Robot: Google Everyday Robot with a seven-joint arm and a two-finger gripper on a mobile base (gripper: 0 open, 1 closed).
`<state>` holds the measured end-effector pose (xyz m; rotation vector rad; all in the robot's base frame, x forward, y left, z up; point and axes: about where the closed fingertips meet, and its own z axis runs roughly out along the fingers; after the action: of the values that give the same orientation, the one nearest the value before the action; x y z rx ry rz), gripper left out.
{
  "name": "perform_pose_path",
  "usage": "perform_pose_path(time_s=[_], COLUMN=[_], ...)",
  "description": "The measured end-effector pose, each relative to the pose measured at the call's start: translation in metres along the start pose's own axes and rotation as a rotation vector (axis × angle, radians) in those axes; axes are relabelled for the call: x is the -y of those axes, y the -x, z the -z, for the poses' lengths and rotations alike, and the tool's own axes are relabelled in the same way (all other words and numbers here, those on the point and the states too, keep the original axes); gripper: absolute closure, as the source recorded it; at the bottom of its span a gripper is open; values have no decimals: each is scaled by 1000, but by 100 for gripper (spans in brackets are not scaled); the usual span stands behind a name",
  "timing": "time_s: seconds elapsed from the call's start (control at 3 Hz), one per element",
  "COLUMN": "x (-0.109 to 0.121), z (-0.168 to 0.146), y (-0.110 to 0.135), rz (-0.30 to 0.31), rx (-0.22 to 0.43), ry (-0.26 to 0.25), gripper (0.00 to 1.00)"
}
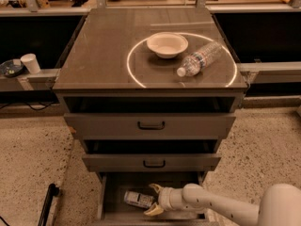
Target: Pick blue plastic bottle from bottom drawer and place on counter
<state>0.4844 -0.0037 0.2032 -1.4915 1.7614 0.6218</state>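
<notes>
The blue plastic bottle [138, 199] lies on its side in the bottom drawer [111, 197], left of centre. My gripper [153, 200] reaches into the drawer from the right, at the bottle's right end. Its two pale fingers [154, 188] are spread apart, one above and one below the bottle's end, not closed on it. The counter [101, 51] with the thin white circle is above, at the top of the cabinet.
A white bowl [167, 44] and a clear water bottle [200, 59] lie on the counter inside the circle. The two upper drawers [150, 125] stand partly pulled out above the bottom one. A paper cup [31, 63] stands on the left ledge. A black pole [47, 202] rests on the floor at left.
</notes>
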Motion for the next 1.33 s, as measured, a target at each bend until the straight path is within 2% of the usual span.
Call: perform_pose_path(time_s=[0.33,1.33], x=[9,16], z=[-18,-38], y=[-22,-37], rz=[-12,-41], rx=[-2,-17], ry=[16,42], gripper=[32,29])
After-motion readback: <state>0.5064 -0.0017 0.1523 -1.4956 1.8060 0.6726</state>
